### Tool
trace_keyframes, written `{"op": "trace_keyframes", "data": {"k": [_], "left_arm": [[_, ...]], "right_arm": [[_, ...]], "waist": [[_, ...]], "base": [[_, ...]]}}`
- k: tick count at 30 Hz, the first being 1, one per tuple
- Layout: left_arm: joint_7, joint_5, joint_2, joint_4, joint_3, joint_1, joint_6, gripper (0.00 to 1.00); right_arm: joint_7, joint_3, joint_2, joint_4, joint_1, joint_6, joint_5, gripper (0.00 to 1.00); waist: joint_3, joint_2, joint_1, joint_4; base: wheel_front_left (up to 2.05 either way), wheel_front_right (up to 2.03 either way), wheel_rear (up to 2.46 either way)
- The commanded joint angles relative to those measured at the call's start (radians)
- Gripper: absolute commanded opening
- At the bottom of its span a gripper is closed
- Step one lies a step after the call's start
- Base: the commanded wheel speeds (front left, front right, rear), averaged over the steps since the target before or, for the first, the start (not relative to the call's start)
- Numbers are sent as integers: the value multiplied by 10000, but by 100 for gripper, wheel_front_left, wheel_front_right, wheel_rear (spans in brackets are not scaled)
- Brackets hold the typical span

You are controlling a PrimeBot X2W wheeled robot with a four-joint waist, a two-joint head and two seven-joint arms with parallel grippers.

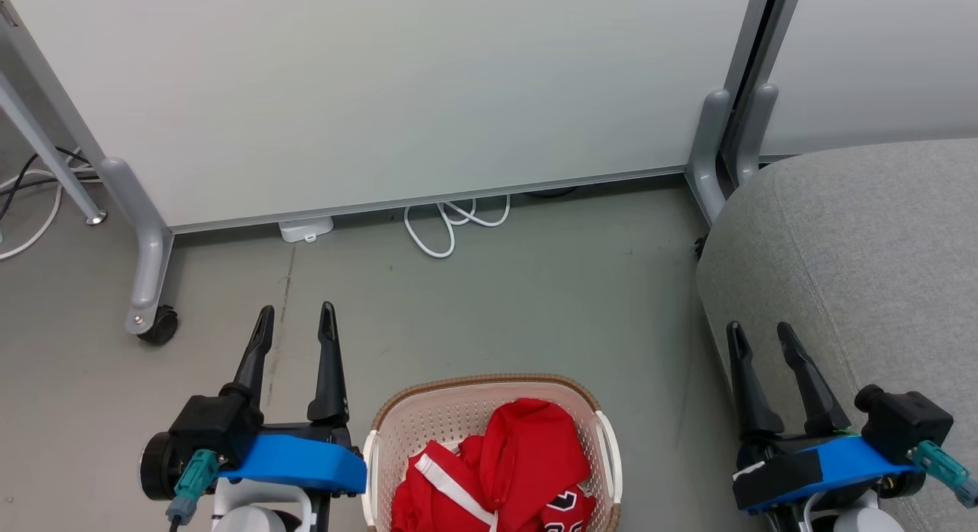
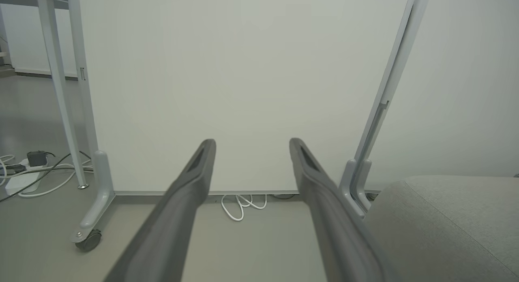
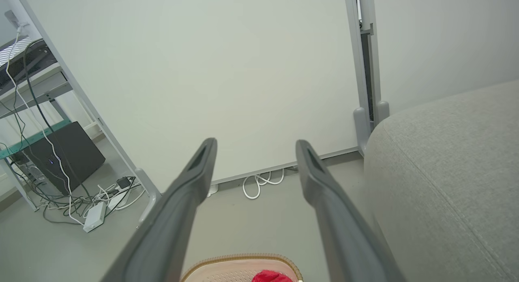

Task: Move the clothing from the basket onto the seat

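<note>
- Left jaws stood wide open and empty, above the floor (image 1: 489,303) left of the basket (image 1: 489,379).
- Right jaws gaped likewise, holding nothing, at the seat's (image 1: 879,249) left edge.
- Clothing (image 1: 527,455) lay heaped in the basket, near and between them, well short of the seat.

Bare floor (image 1: 497,303) lies open ahead of the basket (image 1: 489,382), its mouth free from above. The seat (image 1: 871,257) crowds the right, and the partition (image 1: 382,96) blocks the way beyond.
</note>
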Motion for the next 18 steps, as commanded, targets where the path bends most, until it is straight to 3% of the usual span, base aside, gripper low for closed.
{"op": "trace_keyframes", "data": {"k": [1, 18], "left_arm": [[-95, 245, 33, -29, -51, -149, -53, 100], [-409, 1301, 19, 238, -214, -207, -450, 100]], "right_arm": [[-95, 35, -68, -76, -166, 21, -208, 100], [-404, 126, -73, -68, -157, 24, -1331, 100]], "waist": [[3, 0, 0, -2], [78, 0, 0, 36]], "base": [[0, 0, 0], [0, 0, 0]]}}
